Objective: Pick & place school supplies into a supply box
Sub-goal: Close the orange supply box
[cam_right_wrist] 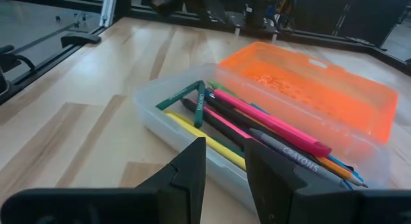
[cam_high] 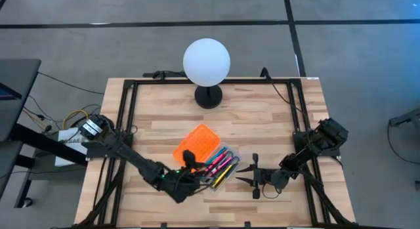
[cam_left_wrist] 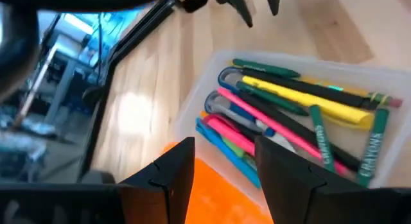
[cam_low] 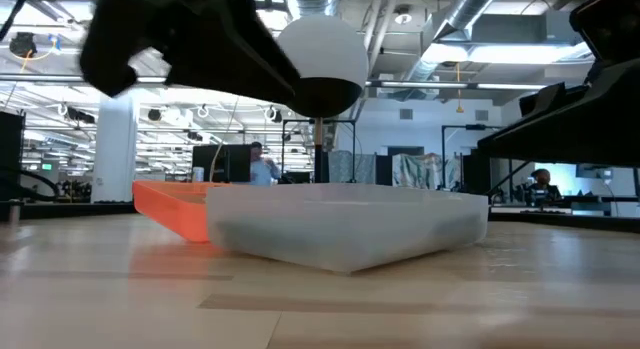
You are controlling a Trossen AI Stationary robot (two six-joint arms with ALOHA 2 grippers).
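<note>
The supply box [cam_high: 223, 165] lies open around the table's middle. Its clear body [cam_right_wrist: 148, 102] holds the school supplies [cam_left_wrist: 289, 102]: pink, green, yellow and black pens and crayons, with blue-handled scissors [cam_left_wrist: 226, 90] at one end. The orange lid [cam_high: 195, 142] lies flat on the table at the body's far left side. My left gripper [cam_left_wrist: 225, 169] hangs open above the lid's near edge [cam_left_wrist: 215, 198], with nothing between its fingers. To the right of the box, my right gripper [cam_right_wrist: 225, 166] is open and low, pointing at it with nothing in its fingers.
A white globe lamp [cam_high: 207, 62] on a black foot [cam_high: 209, 96] stands at the table's far middle. A black frame [cam_high: 125, 124] runs along the table's edges. Bare wood [cam_high: 262, 124] lies between the lamp and the box.
</note>
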